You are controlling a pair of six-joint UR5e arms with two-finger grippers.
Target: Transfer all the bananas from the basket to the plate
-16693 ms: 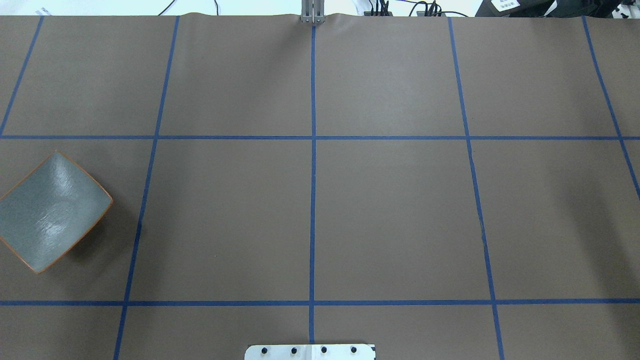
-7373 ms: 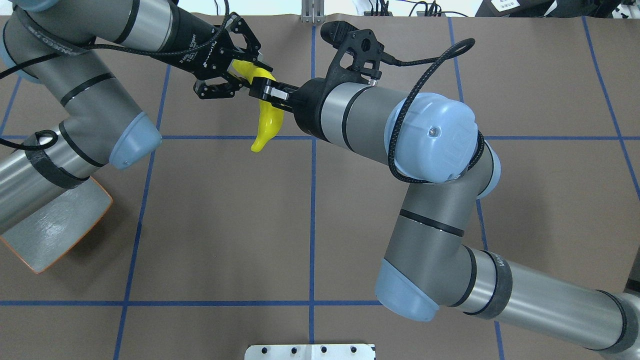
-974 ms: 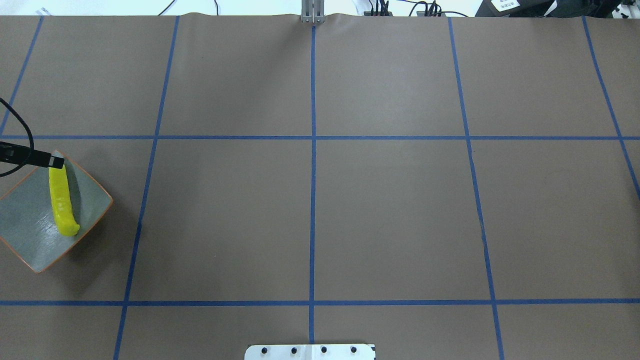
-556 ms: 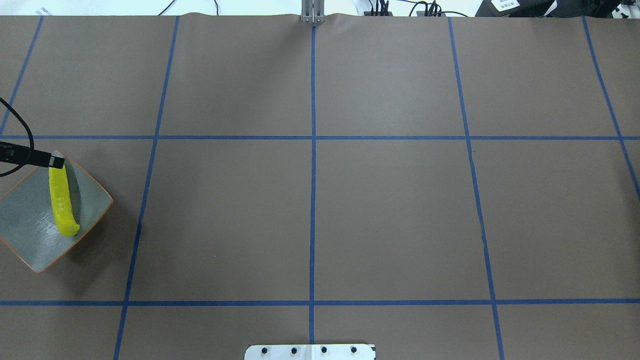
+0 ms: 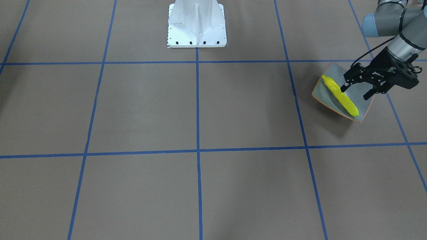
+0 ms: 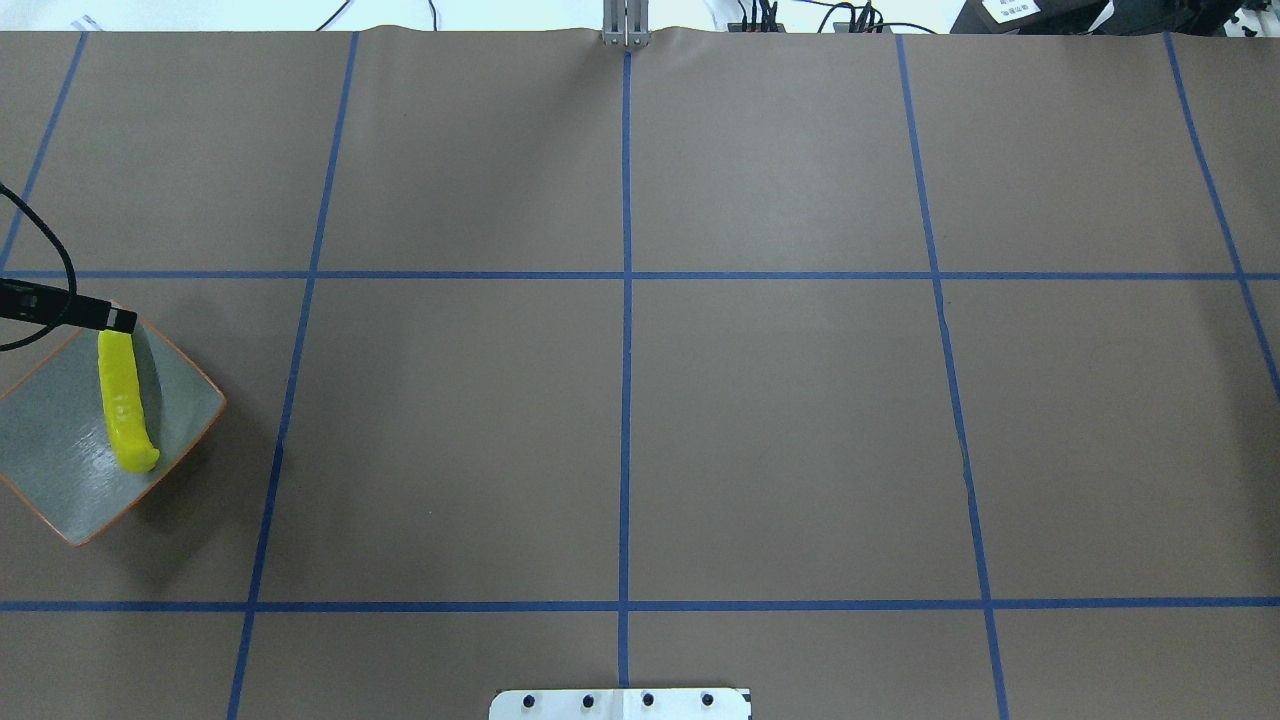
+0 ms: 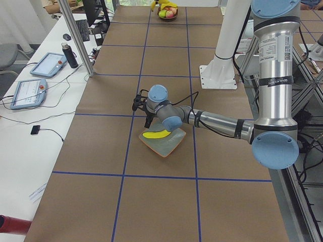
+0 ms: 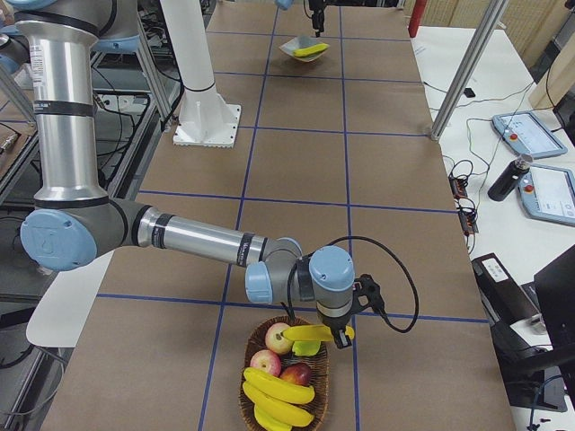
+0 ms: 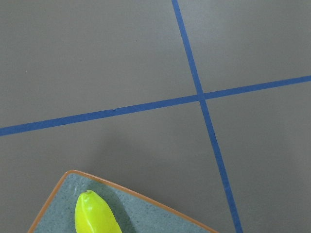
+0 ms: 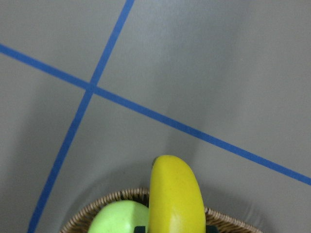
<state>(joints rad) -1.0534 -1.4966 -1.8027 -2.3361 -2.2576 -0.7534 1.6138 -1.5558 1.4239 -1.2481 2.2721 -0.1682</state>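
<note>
On my left arm, the left tool (image 5: 353,94) hangs spread wide and holds nothing. The plate (image 5: 321,94) sits directly beneath it. 1 banana, the first banana (image 5: 340,96), lies free along the plate just under the fingertips. I cannot tell whether 1 tip touches it. From the left wrist view only its blunt end shows, at the bottom edge below the tool. I judge that delivery done. This tool now needs a straight lift clear of the plate's upcurved side, without nudging the fruit.

The right tool (image 8: 340,338) is at the far end of the counter, low over the basket (image 10: 82,218). It looks pinched on the lifted banana (image 10: 175,194): that fruit fills the space straight ahead of the wrist camera, with dark finger pads flanking it. Below and behind the tool, 3 more bananas (image 8: 278,388) rest in the basket among apples (image 8: 263,361).

So I read this as the pick of banana 2 of 5. The next move calls for a clean rise out of the wicker, keeping the grip firm on a glossy, curved skin. After that comes a long carry, since the plate is well apart from this tool. I suspect a hand-over to the left tool near mid-counter.
</note>
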